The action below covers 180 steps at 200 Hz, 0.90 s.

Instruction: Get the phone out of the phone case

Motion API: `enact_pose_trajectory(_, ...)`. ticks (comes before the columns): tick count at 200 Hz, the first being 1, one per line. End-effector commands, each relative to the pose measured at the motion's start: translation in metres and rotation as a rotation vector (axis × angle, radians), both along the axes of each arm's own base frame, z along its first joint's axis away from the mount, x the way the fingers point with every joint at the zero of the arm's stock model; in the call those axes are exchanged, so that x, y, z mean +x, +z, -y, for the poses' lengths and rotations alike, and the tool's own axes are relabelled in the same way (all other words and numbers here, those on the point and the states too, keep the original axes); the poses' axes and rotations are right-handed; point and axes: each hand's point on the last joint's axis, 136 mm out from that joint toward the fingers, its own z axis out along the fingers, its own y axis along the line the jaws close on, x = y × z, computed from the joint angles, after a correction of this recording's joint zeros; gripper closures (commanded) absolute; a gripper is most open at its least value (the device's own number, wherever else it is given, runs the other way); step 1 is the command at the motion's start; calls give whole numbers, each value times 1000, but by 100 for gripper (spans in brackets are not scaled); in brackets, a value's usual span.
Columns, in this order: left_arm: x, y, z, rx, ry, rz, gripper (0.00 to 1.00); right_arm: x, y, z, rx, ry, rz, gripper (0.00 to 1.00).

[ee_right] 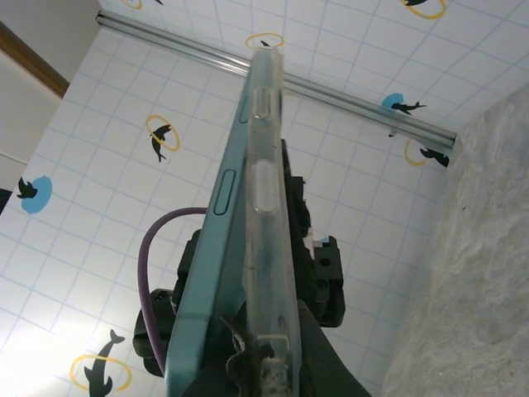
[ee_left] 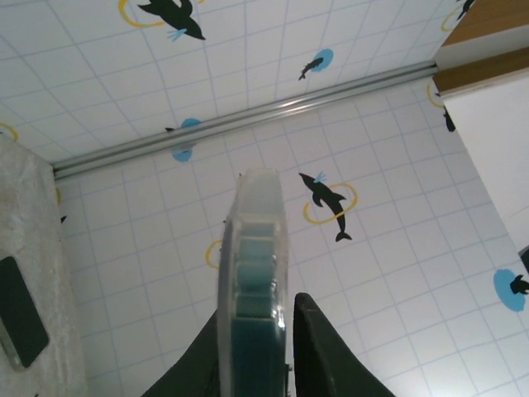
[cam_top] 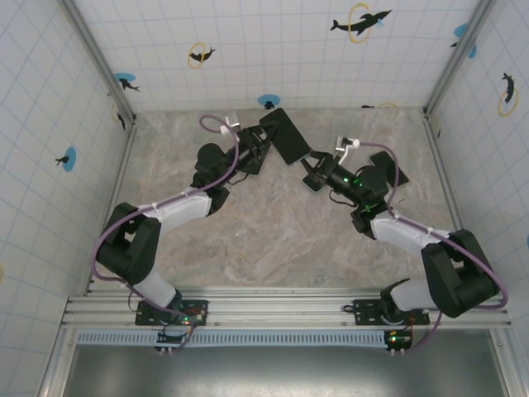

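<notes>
Phone sits at 12 o'clock of the table, slung between the two arms and apparently lifted off the surface. Left gripper has the end toward 10 o'clock and right gripper the end toward 4 o'clock. In the left wrist view, the clear phone case with the teal body inside stands edge-on and rises toward 12 o'clock. The left gripper has a finger close on each face, but I cannot tell whether they press or sit just slack. At this end the phone looks fully seated in the case. In the right wrist view, the teal phone and the phone case run together at 12 o'clock, then part toward 6 o'clock with the case splayed off to the right. The right gripper is pressed together on the crumpled lip of the case. One finger seems to be wedged between case and phone, though that spot is murky. Judgement: the peel is started at one end only, perhaps a third done. What remains is to work the lip down the long edges, free the far end and draw the phone clear. A dark flat slab lies on the table at 9 o'clock of the left wrist view, and I cannot identify it.
</notes>
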Motion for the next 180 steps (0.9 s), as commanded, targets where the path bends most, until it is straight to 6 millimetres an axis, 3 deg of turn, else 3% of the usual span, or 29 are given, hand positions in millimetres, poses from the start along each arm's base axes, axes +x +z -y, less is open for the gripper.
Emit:
enact_pose_trajectory(1,-9,13,10,-2,-48,51,71,-3,33,6,70,-14,97,95)
enact_pose_trajectory(40,0,-2,7,62,-7,-3,46,2,32,18,119,-67,83,98)
enact_pose_trajectory(68,0,-10,5,100,14,-58,38,11,34,30,148,-151,92,98)
enact_pose_trajectory(135,-46,-25,11,60,77,-197,37,36,16,54,88,-388,97,99)
enact_pose_trajectory(180,-65,-1,42,-66,40,-210,40,35,10,48,49,-421,120,99)
